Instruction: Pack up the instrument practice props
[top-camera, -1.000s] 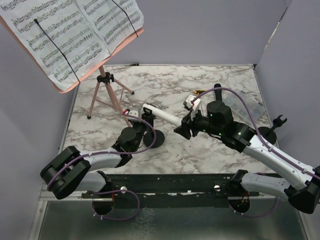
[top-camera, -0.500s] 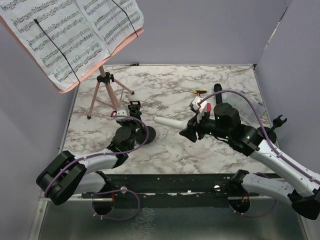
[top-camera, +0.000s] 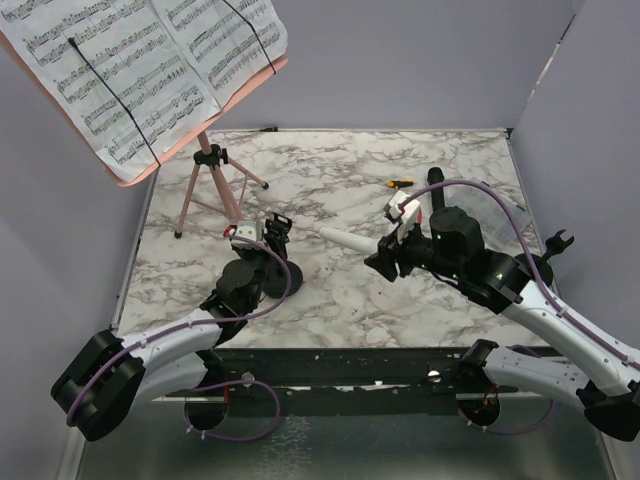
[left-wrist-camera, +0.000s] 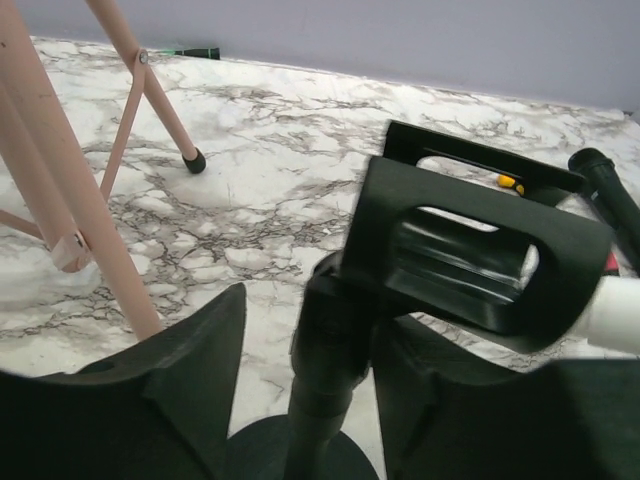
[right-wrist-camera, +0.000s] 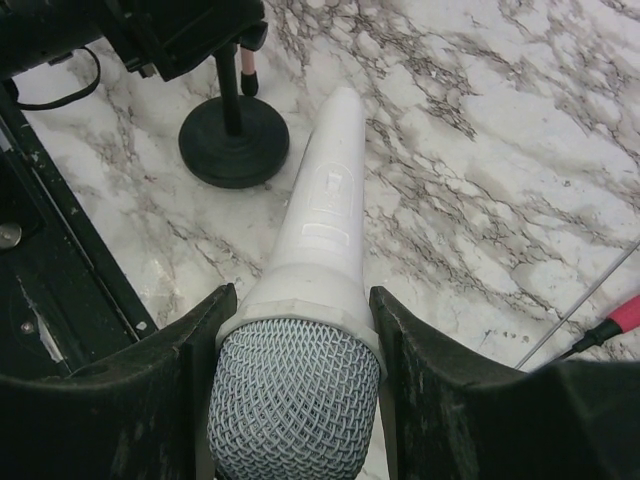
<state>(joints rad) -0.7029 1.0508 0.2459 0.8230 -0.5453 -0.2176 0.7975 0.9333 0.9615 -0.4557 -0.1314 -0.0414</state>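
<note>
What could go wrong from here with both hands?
1. The right hand grips the white microphone just below its mesh head, the long body sticking out free; it may pivot or slip.
2. The left hand straddles the black holder at its stem; a sideways move could topple it.
3. The pink tripod stands close beside the left hand; a swing might catch it.

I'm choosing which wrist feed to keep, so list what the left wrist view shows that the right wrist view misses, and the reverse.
Left wrist only: a black stick microphone and the clip top of the black round-based holder. Right wrist only: the mesh head of the white plastic microphone, clamped in the right gripper. Both: part of the pink tripod, that holder's stem and base, part of the white microphone's body and the marble tabletop.
</note>
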